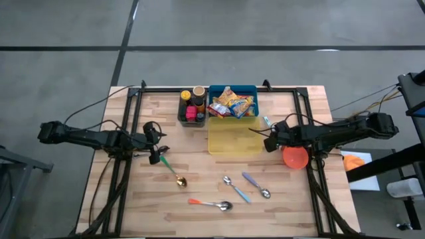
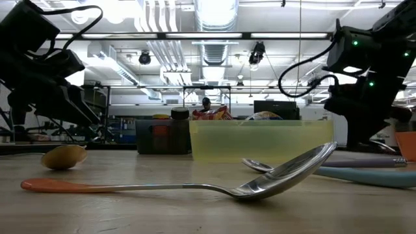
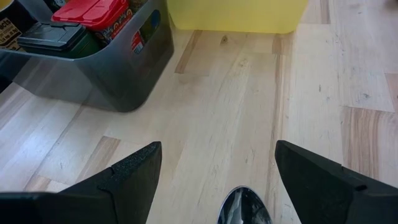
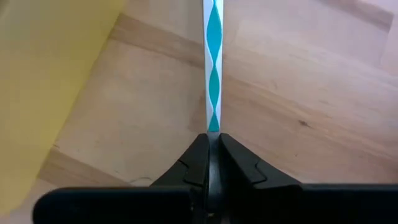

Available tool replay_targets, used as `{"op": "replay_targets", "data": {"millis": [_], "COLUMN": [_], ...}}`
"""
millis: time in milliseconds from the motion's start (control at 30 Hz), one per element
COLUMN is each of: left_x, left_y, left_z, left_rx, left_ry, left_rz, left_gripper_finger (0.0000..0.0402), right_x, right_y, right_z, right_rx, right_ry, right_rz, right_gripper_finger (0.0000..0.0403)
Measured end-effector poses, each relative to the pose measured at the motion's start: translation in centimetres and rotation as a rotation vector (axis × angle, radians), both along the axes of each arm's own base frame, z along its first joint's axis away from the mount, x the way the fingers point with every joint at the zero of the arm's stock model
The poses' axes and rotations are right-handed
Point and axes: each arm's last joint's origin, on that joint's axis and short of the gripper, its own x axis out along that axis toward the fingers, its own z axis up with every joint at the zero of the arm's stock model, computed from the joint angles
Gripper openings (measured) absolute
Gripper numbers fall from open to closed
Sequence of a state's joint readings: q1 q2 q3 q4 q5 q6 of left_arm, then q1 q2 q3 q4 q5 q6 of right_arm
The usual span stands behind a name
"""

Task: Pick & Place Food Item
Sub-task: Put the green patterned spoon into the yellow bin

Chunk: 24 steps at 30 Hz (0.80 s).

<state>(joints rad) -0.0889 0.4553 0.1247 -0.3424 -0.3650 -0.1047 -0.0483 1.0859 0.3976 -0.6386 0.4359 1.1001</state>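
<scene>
From above, the left gripper (image 1: 157,147) hangs over the pale wooden slatted worktop (image 1: 199,172) with its fingers spread wide and empty, just over the handle end of a green-handled spoon with a golden bowl (image 1: 174,172). The right gripper (image 1: 268,138) sits at the edge of the shallow translucent yellow plastic tray (image 1: 234,141), fingers pinched together on a thin white-and-teal striped stick (image 1: 266,122). Beyond those fingers stands the blue bin of bright snack packets (image 1: 232,103), the food still inside it, beside a dark grey caddy of jars (image 1: 192,108). An orange round bowl (image 1: 295,157) lies just in front and to the right of the right fingers. Three more spoons lie nearer the worktop's front edge: orange-handled (image 1: 211,204), and two blue-handled (image 1: 236,188) (image 1: 256,185).

At worktop level, the orange-handled spoon fills the foreground, the yellow tray behind it.

In the left wrist view, the two dark fingers (image 3: 134,171) stand far apart, a shiny spoon bowl (image 3: 244,206) between them, the grey caddy ahead.

In the right wrist view, the fingers (image 4: 199,162) are clamped on the striped stick, the yellow tray to one side.
</scene>
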Motion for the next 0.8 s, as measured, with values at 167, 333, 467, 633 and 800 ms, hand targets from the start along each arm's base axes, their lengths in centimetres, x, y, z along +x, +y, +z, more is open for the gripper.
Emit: {"op": "replay_targets", "data": {"millis": [167, 333, 467, 633, 800], "left_x": [0.0, 0.0, 0.0, 0.0, 0.0], "left_y": [0.0, 0.0, 0.0, 0.0, 0.0], "left_z": [0.0, 0.0, 0.0, 0.0, 0.0], "left_rx": [0.000, 0.000, 0.000, 0.000, 0.000], "left_ry": [0.000, 0.000, 0.000, 0.000, 0.000], "left_rz": [0.000, 0.000, 0.000, 0.000, 0.000], "left_gripper_finger": [0.0317, 0.0317, 0.0317, 0.0317, 0.0317], "right_x": [-0.1, -0.1, 0.1, 0.4, 1.3], "right_y": [0.0, -0.1, -0.1, 0.2, 0.9], "right_z": [0.9, 2.4, 3.9, 6.2, 7.7], "right_rx": [-0.008, -0.041, -0.087, -0.160, -0.222], "right_ry": [-0.005, -0.037, -0.093, -0.166, -0.223], "right_rz": [-0.002, -0.004, 0.031, 0.095, 0.242], "right_gripper_finger": [0.0022, 0.0022, 0.0022, 0.0022, 0.0022]}}
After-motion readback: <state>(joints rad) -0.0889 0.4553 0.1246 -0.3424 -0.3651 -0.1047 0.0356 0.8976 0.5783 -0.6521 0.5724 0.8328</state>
